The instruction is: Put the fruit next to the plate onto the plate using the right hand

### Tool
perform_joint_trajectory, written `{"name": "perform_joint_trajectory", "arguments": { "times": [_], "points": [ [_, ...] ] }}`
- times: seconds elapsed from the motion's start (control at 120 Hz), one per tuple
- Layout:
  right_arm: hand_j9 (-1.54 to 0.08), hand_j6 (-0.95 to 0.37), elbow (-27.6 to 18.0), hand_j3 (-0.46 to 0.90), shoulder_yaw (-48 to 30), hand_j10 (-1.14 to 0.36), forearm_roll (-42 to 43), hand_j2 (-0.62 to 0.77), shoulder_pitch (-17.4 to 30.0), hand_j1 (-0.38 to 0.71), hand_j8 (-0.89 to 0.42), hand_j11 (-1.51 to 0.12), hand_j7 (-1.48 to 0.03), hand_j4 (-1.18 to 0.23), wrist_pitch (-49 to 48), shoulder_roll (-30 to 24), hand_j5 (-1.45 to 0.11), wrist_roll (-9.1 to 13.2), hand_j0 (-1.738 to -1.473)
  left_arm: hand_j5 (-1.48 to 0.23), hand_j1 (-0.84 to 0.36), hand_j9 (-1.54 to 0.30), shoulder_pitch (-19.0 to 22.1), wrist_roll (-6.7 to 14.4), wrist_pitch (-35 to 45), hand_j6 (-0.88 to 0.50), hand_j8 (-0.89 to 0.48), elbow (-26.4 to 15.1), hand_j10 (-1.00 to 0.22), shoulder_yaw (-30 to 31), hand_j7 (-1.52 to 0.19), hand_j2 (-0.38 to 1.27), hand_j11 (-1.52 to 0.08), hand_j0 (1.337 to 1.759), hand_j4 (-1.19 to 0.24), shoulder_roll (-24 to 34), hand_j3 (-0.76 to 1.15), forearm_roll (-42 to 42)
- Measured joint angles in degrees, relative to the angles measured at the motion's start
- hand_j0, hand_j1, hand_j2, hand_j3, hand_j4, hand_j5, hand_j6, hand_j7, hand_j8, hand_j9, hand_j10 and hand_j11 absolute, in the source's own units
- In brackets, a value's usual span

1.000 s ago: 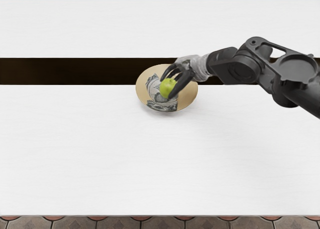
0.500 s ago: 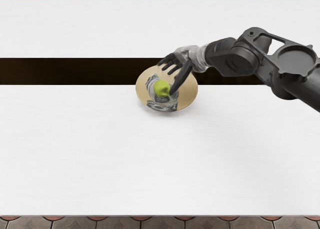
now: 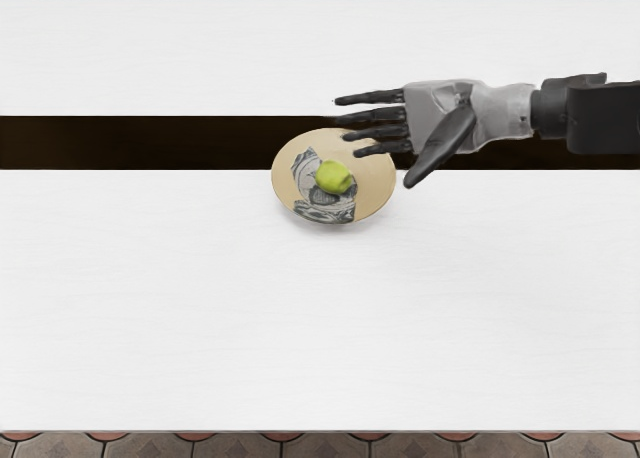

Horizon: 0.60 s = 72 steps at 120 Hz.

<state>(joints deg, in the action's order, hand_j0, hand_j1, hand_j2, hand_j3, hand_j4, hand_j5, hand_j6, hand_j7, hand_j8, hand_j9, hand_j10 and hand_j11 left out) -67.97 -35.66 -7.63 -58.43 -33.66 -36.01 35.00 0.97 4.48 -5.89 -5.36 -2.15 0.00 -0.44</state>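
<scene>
Starting at the near edge: passing over a strip of patterned floor tiles (image 3: 300,443) and then the broad white table (image 3: 300,328). Coming next to the gold plate (image 3: 382,188), printed with a grey-and-white figure and sitting at the far edge of the near slab, its far rim showing against a dark gap (image 3: 150,143). Finding the yellow-green fruit (image 3: 333,176) lying on the plate, a little left of centre, on the printed figure and apart from every finger. Judging the placing itself as done, and the step in hand as clearing the hand away. Noting the right hand (image 3: 420,128) hovering just beyond and to the right of the plate, released and holding nothing, with its fingers (image 3: 370,98) stretched flat toward the left over the plate's far rim and its thumb (image 3: 430,153) slanting down to a point just beside the right rim; not being able to tell how high the thumb tip is hanging above the table. Doing this step well probably means: keeping the fingers spread and flat; raising the hand before drawing it back to the right, so as to avoid dragging the thumb across the rim; avoiding any sweep back over the fruit, since a rounded fruit on a shallow plate is likely to roll at a light touch; checking for the fruit sitting at rest before leaving. Ending beyond the gap at the far white slab (image 3: 200,58). Seeing no left arm.
</scene>
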Motion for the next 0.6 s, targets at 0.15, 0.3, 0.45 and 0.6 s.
{"name": "perform_joint_trajectory", "arguments": {
  "times": [0.15,0.3,0.45,0.6],
  "points": [
    [-0.06,-0.04,-0.96,0.0,-11.95,-0.05,-3.45,-0.01,13.91,-0.29,-0.04,-0.06,-0.06,-0.05,-1.04,-2.28,-0.06,0.0,-1.658,-0.3,0.07,-0.3,0.0,0.0,0.0,-0.23,-0.23,0.0,-0.23,0.0,-0.3,0.05,-0.3,1.658,-0.23,0.0,0.0,0.0],
    [-0.05,-0.04,-1.03,0.0,-15.82,-0.04,-8.59,-0.01,21.11,-0.3,-0.04,-0.05,-0.05,-0.04,-1.29,-6.55,-0.05,0.0,-1.658,-0.3,0.07,-0.3,0.0,0.0,0.0,-0.23,-0.23,0.0,-0.23,-0.01,-0.3,0.05,-0.3,1.658,-0.23,0.0,0.0,0.0],
    [-0.05,-0.03,-1.02,0.0,-16.62,-0.04,-11.02,-0.01,23.62,-0.31,-0.03,-0.05,-0.05,-0.03,-1.35,-9.92,-0.05,0.0,-1.658,-0.3,0.07,-0.3,0.0,0.0,0.0,-0.23,-0.23,0.0,-0.23,-0.01,-0.3,0.05,-0.3,1.658,-0.23,0.0,0.0,0.0],
    [-0.05,-0.03,-1.23,0.0,-16.51,-0.03,-11.62,-0.01,24.26,-0.31,-0.03,-0.05,-0.05,-0.03,-1.36,-12.77,-0.04,0.0,-1.658,-0.3,0.07,-0.3,0.0,0.0,0.0,-0.23,-0.23,0.0,-0.23,-0.02,-0.3,0.05,-0.3,1.658,-0.23,0.0,0.0,0.0]
  ]
}}
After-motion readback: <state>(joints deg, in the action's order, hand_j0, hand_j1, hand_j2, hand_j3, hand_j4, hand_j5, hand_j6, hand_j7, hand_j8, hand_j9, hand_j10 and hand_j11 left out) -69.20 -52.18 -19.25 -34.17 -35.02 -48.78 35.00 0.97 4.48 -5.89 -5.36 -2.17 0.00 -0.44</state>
